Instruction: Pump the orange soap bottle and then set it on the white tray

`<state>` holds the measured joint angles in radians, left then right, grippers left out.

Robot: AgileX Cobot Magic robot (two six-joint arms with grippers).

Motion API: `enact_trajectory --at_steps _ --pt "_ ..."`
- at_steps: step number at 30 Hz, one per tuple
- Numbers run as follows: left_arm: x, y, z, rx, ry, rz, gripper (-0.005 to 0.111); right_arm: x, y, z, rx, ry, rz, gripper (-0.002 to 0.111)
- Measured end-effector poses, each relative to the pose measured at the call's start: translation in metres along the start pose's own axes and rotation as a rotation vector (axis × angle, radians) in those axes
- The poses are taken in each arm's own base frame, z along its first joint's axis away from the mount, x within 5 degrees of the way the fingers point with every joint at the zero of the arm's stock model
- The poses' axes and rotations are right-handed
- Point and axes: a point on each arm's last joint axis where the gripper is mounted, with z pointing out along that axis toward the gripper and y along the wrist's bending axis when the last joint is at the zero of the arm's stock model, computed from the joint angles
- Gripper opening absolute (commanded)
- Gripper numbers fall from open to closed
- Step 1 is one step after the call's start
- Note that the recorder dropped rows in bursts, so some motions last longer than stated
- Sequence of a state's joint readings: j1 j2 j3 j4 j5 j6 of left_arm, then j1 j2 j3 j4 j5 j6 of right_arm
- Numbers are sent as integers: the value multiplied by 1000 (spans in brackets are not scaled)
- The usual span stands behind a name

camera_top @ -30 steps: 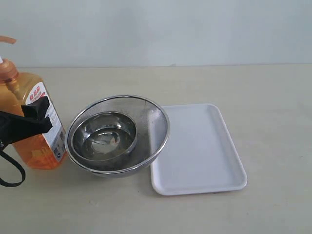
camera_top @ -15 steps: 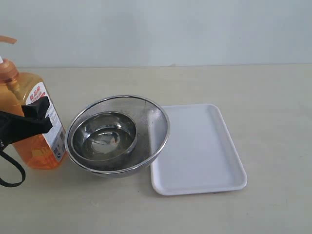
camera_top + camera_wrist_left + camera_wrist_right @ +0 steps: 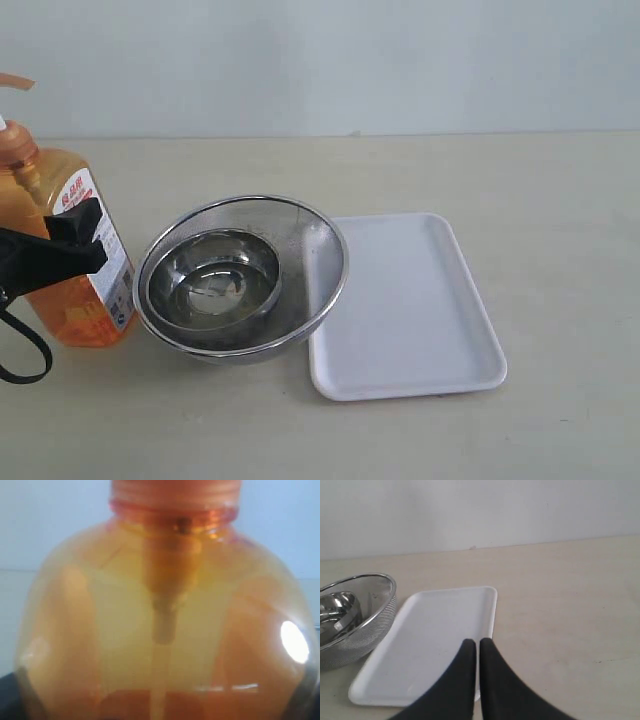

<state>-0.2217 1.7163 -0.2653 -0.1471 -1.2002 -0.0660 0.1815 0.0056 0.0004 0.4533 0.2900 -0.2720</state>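
Pale table (image 3: 560, 200), plain wall behind. The bottle (image 3: 70, 312) stands upright at the table's left end, just beside the bowls (image 3: 320, 262). They sit between it and the tray (image 3: 410, 310).

Left gripper (image 3: 75, 245): jaws set around the bottle body, which fills the left wrist view (image 3: 165, 630). It looks clamped. Right gripper (image 3: 477, 652): fingers pressed together, holding nothing, raised, with the tray ahead of it.

The pump head (image 3: 15, 82) is raised, so I judge pumping not done.

Risks:
- An off-axis push on the pump could tilt the bottle in the jaws.
- The rounded, slick wall could let the bottle slip or twist.
- A low carry could clip the bowl rim.
- A tilted release on the tray could topple this tall bottle.
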Motion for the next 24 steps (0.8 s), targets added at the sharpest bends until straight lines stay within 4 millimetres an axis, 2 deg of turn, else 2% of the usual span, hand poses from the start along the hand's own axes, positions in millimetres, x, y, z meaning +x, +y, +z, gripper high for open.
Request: enact_trajectory --at_steps 7,16,24 --pt "0 0 0 0 0 0 5 -1 0 0 3 -7 -3 0" --pt "0 0 0 0 0 0 5 -3 -3 0 36 -26 -97 0" --pt "0 0 0 0 0 0 5 1 0 0 2 13 -20 0"
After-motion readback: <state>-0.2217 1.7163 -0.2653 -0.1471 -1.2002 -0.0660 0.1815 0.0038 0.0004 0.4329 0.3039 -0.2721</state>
